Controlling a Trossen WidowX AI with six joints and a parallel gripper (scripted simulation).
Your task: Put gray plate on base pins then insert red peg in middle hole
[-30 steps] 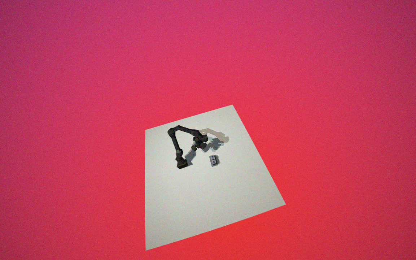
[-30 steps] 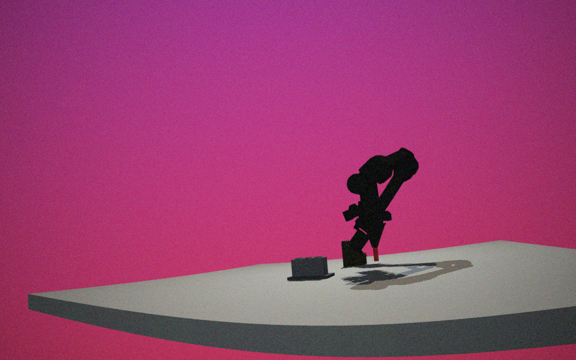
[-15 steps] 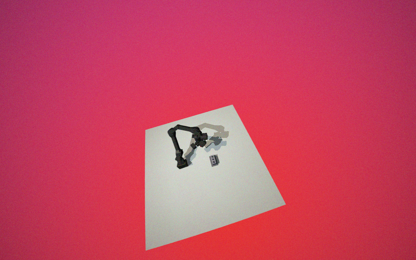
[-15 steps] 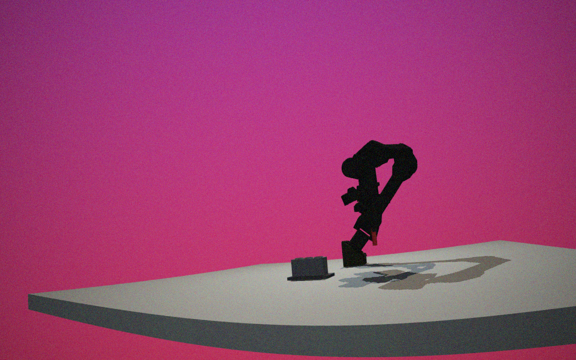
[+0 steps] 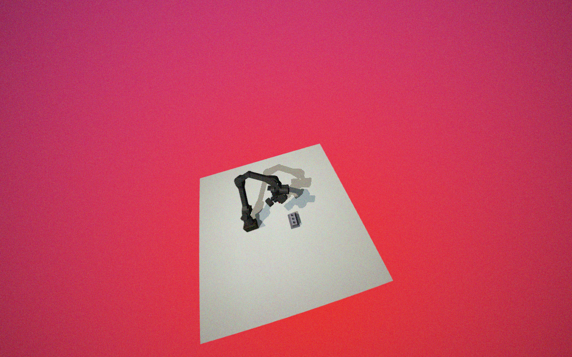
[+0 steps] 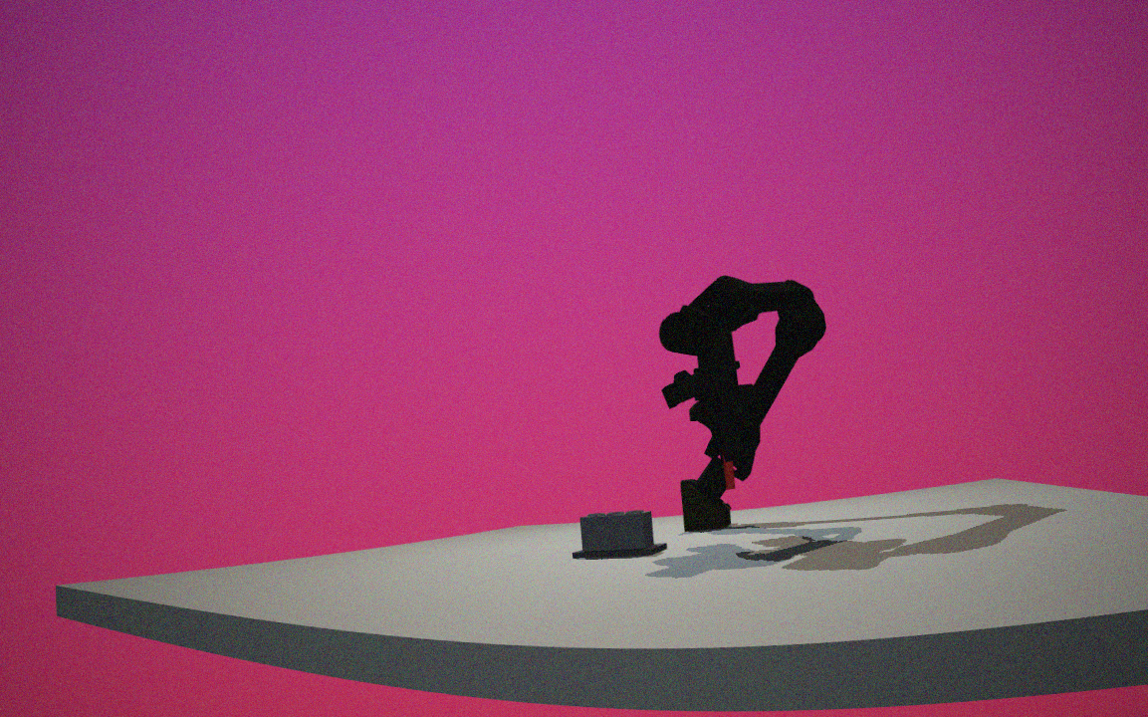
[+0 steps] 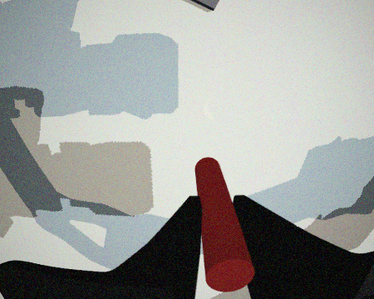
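Note:
My gripper [image 6: 732,469] [image 7: 215,205] is shut on the red peg [image 6: 728,476] [image 7: 222,224], a little above the table. In the wrist view the peg stands out past both fingertips and leans a little. The gray plate [image 5: 293,218] [image 6: 615,533] lies flat on the thin dark base [image 6: 617,554], with no gap seen between them. Its holes face up in the top view, and low bumps show along its top in the exterior view. The held peg is off to the side of the plate, not over it.
The pale table [image 5: 252,275] [image 6: 471,605] carries the arm's foot [image 5: 250,225] [image 6: 704,508] and the arm's overlapping shadows. A gray corner [image 7: 209,3] of the plate and base assembly shows at the top edge of the wrist view.

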